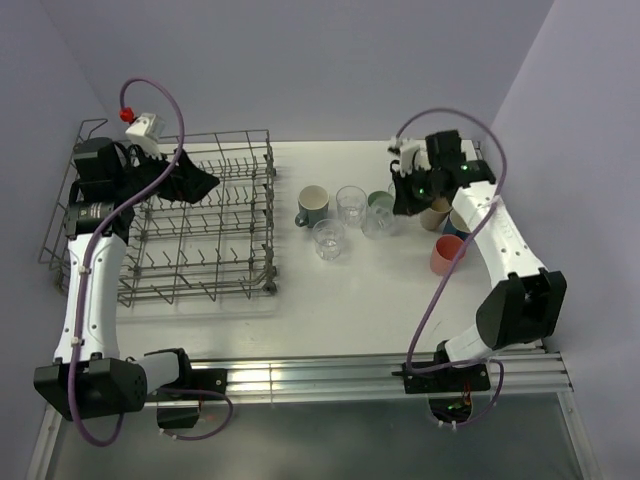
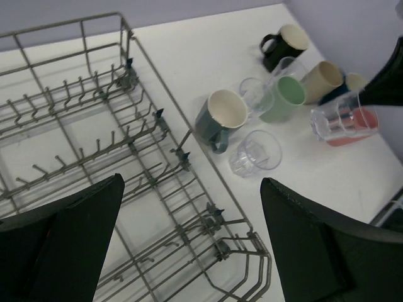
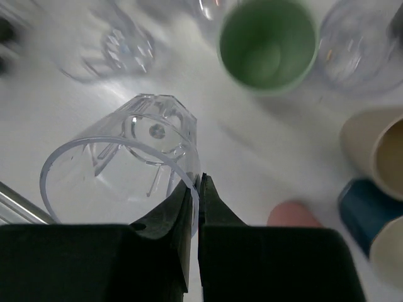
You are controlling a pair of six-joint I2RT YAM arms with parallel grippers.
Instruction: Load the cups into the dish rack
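Pinching a clear glass (image 3: 119, 163) by its rim alone, my right gripper (image 3: 196, 184) is closed almost fully on it, well apart from the dish rack (image 1: 200, 220). I judge the slick wall could slip or swing in transit. My left gripper (image 2: 189, 189) hangs wide open above the dish rack, holding nothing.

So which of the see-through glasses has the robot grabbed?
The tipped glass pinched by its rim in the right gripper. The other glasses stand upright on the table with nothing gripping them.
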